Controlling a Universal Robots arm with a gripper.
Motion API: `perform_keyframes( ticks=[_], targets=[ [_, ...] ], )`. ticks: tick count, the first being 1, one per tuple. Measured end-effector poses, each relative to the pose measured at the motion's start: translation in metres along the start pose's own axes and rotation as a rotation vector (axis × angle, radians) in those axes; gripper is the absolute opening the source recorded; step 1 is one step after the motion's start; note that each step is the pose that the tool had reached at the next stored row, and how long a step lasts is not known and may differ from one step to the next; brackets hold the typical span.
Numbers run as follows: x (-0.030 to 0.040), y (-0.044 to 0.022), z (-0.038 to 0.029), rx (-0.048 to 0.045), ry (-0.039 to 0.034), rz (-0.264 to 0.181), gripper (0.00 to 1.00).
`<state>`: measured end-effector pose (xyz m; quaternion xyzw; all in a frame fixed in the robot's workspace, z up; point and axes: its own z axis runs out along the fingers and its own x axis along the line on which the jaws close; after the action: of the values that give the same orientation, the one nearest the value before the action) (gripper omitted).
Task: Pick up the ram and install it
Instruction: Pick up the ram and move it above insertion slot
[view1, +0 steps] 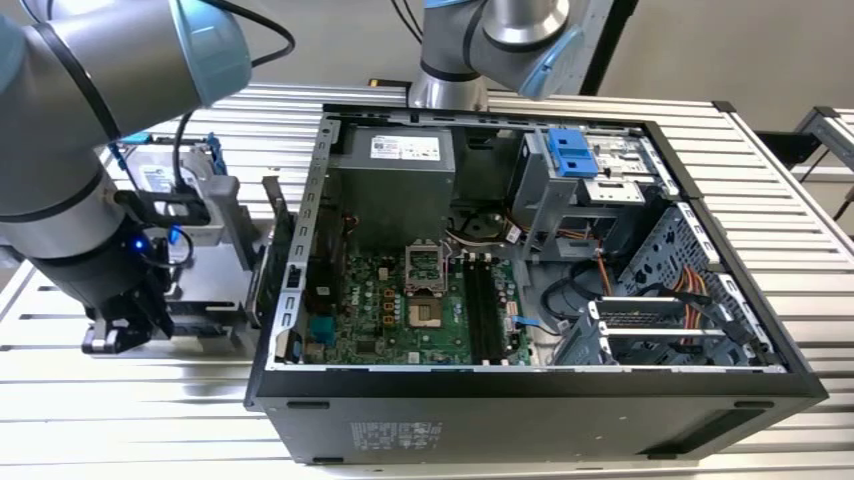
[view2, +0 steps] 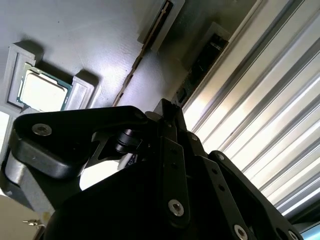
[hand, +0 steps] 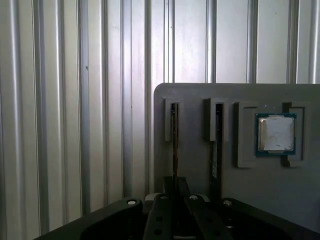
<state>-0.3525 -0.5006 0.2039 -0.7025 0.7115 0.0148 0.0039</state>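
Two ram sticks stand on edge in narrow slots of a grey holder (hand: 195, 102). One ram (hand: 174, 140) runs straight toward my gripper (hand: 175, 195), whose black body covers the stick's near end. The other ram (hand: 218, 142) sits in the neighbouring slot. In the second wrist view the nearer ram (view2: 144, 55) is a thin dark strip leading down behind the gripper (view2: 167, 112). In the exterior view the gripper (view1: 114, 335) hangs low over the grey holder (view1: 207, 295), on the exterior view's left of the open computer case (view1: 534, 410). The motherboard's black slots (view1: 478, 310) lie inside.
A square silver processor chip (hand: 275, 133) rests in a recess of the holder beside the ram slots. A silver hard drive with blue handles (view1: 167, 170) stands behind the holder. The case wall (view1: 287, 270) rises close to the holder. Ribbed metal table (hand: 75, 125) surrounds everything.
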Motion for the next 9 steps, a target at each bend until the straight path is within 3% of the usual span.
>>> perform_keyframes(
  ticks=[9],
  targets=[
    [-0.0001, 0.0004, -0.0057, 0.0005, 0.0001, 0.000, 0.00]
  ],
)
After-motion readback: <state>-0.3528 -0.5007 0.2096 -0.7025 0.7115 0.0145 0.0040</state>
